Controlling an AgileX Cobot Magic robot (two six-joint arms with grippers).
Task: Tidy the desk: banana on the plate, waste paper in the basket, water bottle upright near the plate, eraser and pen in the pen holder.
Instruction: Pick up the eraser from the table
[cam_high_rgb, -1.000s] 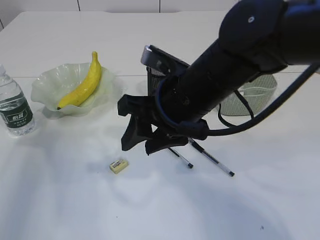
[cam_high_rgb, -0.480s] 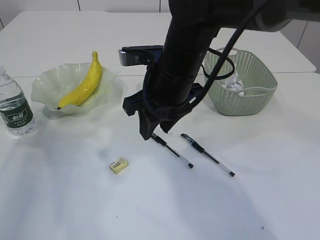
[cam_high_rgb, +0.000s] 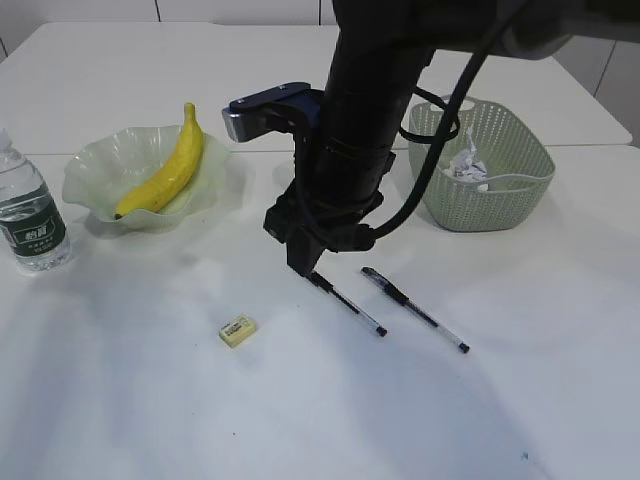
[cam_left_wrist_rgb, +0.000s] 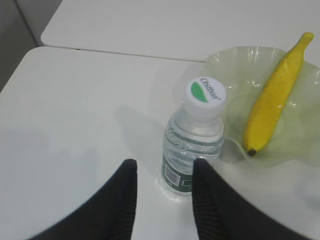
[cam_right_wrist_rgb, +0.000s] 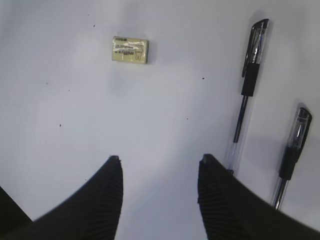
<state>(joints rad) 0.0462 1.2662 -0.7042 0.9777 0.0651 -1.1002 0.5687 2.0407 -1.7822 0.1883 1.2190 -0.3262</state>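
We see a white table (cam_high_rgb: 120, 400) carrying everything. At its left edge a water bottle (cam_high_rgb: 30, 215) stands upright, just beside a pale green plate (cam_high_rgb: 95, 180). Right of the plate, further back, sits a green basket (cam_high_rgb: 500, 190). Nearer us lie a small yellow eraser (cam_high_rgb: 237, 330) and two black pens, the left pen (cam_high_rgb: 350, 305) and the right pen (cam_high_rgb: 415, 310), roughly parallel and slightly apart.
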